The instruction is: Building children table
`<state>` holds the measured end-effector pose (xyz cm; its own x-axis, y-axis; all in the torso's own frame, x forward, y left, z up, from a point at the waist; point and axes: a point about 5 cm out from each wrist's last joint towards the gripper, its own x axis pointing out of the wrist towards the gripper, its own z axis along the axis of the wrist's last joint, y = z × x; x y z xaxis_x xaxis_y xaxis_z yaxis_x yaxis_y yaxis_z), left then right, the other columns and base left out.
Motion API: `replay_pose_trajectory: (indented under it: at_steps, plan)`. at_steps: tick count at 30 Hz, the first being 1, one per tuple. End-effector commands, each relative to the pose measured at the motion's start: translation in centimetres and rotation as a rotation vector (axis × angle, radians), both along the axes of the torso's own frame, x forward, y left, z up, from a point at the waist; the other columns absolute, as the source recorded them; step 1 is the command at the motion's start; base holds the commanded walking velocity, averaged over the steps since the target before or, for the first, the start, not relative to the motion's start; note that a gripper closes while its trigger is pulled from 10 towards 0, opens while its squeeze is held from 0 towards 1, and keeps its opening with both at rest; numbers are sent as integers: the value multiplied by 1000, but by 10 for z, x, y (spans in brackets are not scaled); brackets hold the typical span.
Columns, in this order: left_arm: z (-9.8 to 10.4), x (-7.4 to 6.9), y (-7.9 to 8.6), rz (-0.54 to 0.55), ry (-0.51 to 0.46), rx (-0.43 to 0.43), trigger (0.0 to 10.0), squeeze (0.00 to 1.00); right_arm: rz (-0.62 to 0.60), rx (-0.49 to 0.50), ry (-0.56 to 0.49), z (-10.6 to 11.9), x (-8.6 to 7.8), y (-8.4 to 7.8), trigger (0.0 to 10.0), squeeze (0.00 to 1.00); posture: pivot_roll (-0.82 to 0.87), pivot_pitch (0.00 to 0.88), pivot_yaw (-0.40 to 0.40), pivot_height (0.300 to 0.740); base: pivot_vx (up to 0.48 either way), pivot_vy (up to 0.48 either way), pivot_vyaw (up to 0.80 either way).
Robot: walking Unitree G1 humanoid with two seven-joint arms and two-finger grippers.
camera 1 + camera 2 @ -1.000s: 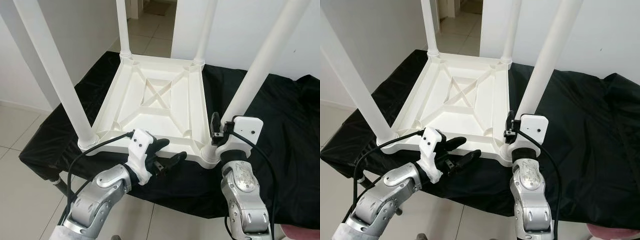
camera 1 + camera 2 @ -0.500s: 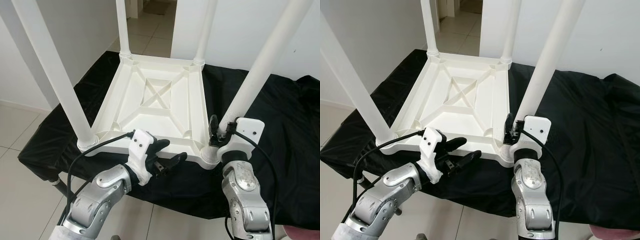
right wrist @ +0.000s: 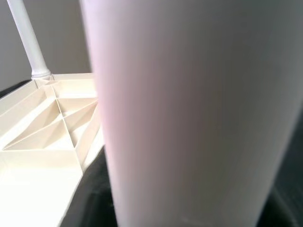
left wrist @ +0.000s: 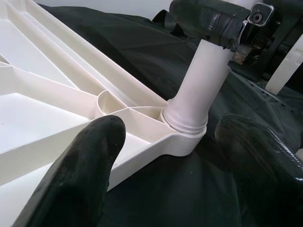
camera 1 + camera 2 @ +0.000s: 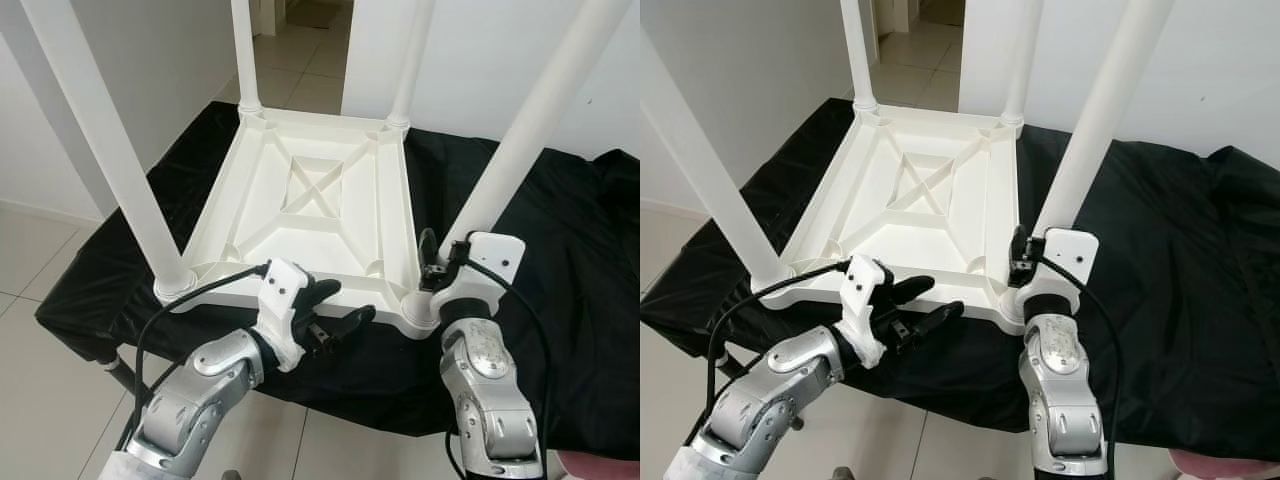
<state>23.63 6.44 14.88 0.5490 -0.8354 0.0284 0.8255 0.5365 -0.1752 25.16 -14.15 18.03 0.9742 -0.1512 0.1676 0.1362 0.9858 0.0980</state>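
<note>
Left eye view shows the white children table (image 5: 320,205) upside down on the black-covered tabletop (image 5: 560,300), legs up. The right tool (image 5: 432,262) pinches the near right leg (image 5: 500,170) low, probably to seat it. The left tool (image 5: 335,312), spread, waits at the near edge, with free room beside.

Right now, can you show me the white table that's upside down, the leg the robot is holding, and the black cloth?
upside-down table (image 5: 318,190): left eye view, crossed ribs of its underside.
held leg (image 5: 505,170): left eye view, middle of the shaft.
black cloth (image 5: 570,250): left eye view, bare part right of the table.
</note>
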Motion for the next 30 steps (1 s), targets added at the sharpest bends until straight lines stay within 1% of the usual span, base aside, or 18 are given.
replay_pose_trajectory:
  at_steps: [1, 2, 5, 11, 12, 15, 17, 18, 19, 20, 21, 22, 23, 24, 26, 28, 29, 30]
  plan:
    - [1, -4, -1, -24, -9, 5, 10000, 0, -9, 31, -13, 2, 1, 1, 314, 0, -51, 0, -31, 740, 0, 0, 0]
    - [1, -4, 0, -21, -9, 6, 10000, 0, -13, 30, -12, 3, 2, 1, 10000, 0, -47, 0, -35, 740, 0, 0, 0]
    - [1, -4, 1, -20, -9, 6, 10000, 0, -16, 32, -10, 3, 2, 1, 10000, 0, -46, 0, -36, 740, 0, 0, 0]
    - [-5, -8, 7, -43, -24, 64, 10000, 0, -28, 33, 4, 1, 3, -1, 10000, 0, -44, 2, -39, 740, 0, 0, 0]
    - [-12, -13, 13, -93, 17, 98, 10000, 0, -28, 45, 12, 0, 4, -1, 10000, 0, -44, 2, -39, 740, 0, 0, 0]
    - [-15, -16, 16, -121, 29, 117, 10000, 0, -25, 67, 14, -1, 4, -1, 10000, 0, -44, 2, -39, 740, 0, 0, 0]
    - [-19, -24, 21, -190, 68, 139, 10000, 0, -15, 121, 17, -2, 5, 0, 10000, 0, -39, 12, -37, 740, 0, 0, 0]
    - [-19, -24, 21, -190, 68, 139, 10000, 0, -15, 121, 17, -2, 5, 0, 10000, 0, -39, 12, -37, 740, 0, 0, 0]
    - [-22, -31, 25, -238, 90, 156, 10000, 0, -7, 148, 22, -2, 6, 1, 10000, 0, -39, 12, -37, 740, 0, 0, 0]
    - [-22, -31, 25, -238, 90, 156, 10000, 0, -7, 148, 22, -2, 6, 1, 10000, 0, -39, 12, -37, 740, 0, 0, 0]
    - [-26, -36, 28, -269, 106, 185, 10000, 0, -7, 188, 34, -4, 6, 1, 10000, 0, -37, 14, -37, 740, 0, 0, 0]
    - [-31, -38, 32, -272, 120, 209, 10000, 0, 5, 246, 53, -8, 7, 2, 10000, 0, -35, 16, -38, 740, 0, 0, 0]
    - [-35, -36, 34, -253, 131, 222, 10000, 0, 16, 315, 68, -11, 7, 4, 10000, 0, -35, 16, -38, 740, 0, 0, 0]
    - [-37, -33, 35, -228, 139, 231, 10000, 0, 23, 350, 73, -12, 7, 4, 10000, 0, -34, 17, -38, 740, 0, 0, 0]
    - [-39, -31, 36, -211, 143, 234, 10000, 0, 27, 366, 73, -12, 8, 5, 10000, 0, -35, 18, -37, 740, 0, 0, 0]
    - [-43, -26, 38, -168, 140, 256, 10000, 0, 47, 443, 69, -13, 8, 5, 10000, 0, -35, 18, -36, 740, 0, 0, 0]
    - [-44, -24, 40, -143, 141, 252, 10000, 0, 61, 503, 63, -13, 7, 5, 10000, 0, -36, 19, -37, 740, 0, 0, 0]
    - [-44, -24, 40, -143, 141, 252, 10000, 0, 61, 503, 63, -13, 7, 5, 10000, 0, -36, 19, -37, 740, 0, 0, 0]
